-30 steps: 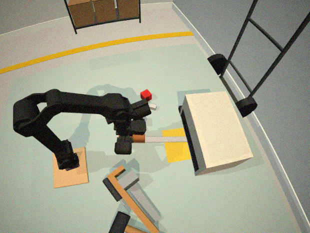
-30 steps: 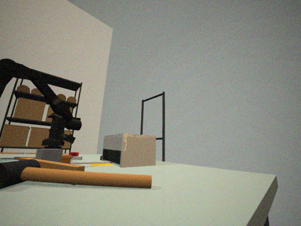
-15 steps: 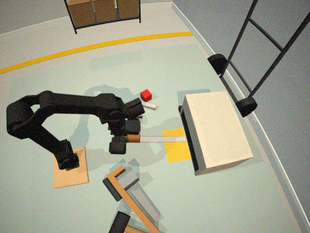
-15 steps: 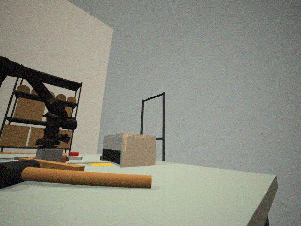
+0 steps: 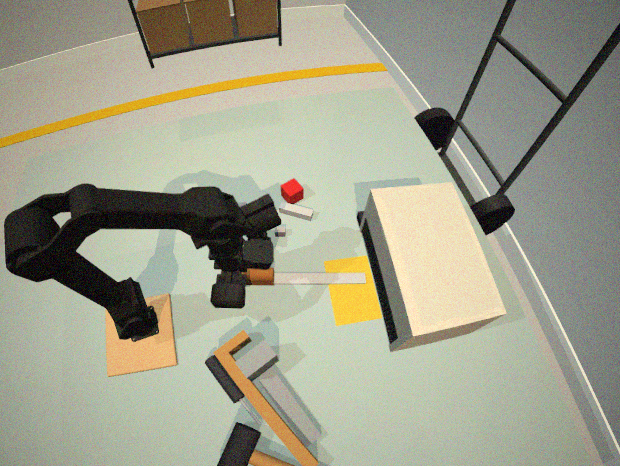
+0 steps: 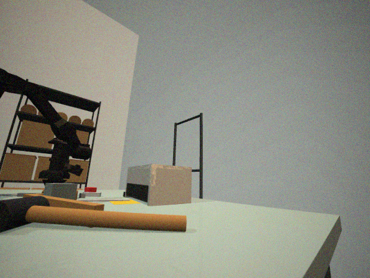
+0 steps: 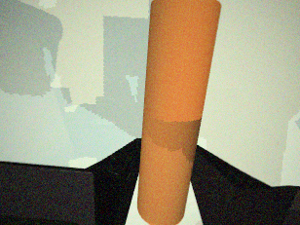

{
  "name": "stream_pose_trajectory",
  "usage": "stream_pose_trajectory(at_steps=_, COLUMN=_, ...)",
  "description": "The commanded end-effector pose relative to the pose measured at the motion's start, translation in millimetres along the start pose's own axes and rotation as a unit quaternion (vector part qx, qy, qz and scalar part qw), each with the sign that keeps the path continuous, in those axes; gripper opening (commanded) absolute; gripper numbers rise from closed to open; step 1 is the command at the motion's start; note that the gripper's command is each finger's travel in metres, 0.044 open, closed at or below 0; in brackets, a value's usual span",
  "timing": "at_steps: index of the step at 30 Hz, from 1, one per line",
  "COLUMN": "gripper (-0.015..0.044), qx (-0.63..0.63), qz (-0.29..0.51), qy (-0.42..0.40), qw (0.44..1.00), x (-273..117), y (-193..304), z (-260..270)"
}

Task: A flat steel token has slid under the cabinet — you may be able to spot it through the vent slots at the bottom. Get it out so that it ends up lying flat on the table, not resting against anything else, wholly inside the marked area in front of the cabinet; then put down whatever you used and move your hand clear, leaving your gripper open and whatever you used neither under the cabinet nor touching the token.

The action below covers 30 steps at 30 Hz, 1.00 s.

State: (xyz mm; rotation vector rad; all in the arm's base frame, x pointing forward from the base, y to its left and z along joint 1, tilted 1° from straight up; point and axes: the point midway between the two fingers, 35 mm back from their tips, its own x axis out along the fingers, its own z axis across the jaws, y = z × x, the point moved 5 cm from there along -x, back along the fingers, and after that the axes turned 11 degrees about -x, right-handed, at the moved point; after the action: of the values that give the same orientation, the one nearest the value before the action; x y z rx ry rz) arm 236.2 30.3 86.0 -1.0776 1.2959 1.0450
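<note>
pale green table point(image 5: 451, 400) point(image 6: 239, 244): the tool point(image 5: 320, 278) point(image 7: 177, 72) is pinched by its handle in the gripper point(image 5: 235, 280) point(image 7: 164, 146), its blade over the yellow area point(image 5: 355, 305) point(image 6: 124, 202); token not seen, presumably under the cabinet point(image 5: 441, 260) point(image 6: 169, 185); raking judged in hand, re-insertion needed.

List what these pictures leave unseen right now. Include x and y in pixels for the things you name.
- Steel token: not seen in any view; the cabinet point(image 5: 436, 260) point(image 6: 169, 185) may hide it.
- Blade's point(image 5: 320, 278) tip: beyond the wrist view's top edge.
- Lower black-headed tool point(image 5: 239, 443) point(image 6: 22, 210): cut off by the top view's bottom edge.
</note>
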Motion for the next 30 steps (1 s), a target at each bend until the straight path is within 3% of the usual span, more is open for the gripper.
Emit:
stream_pose_trajectory(at_steps=1, gripper=0.0, qx=0.009, qz=0.0, qy=0.0, qw=1.0, x=0, y=0, z=2)
stream_pose_trajectory(at_steps=30, gripper=0.0, qx=0.046, qz=0.0, qy=-0.001, qw=0.999, x=-3, y=-2, z=30)
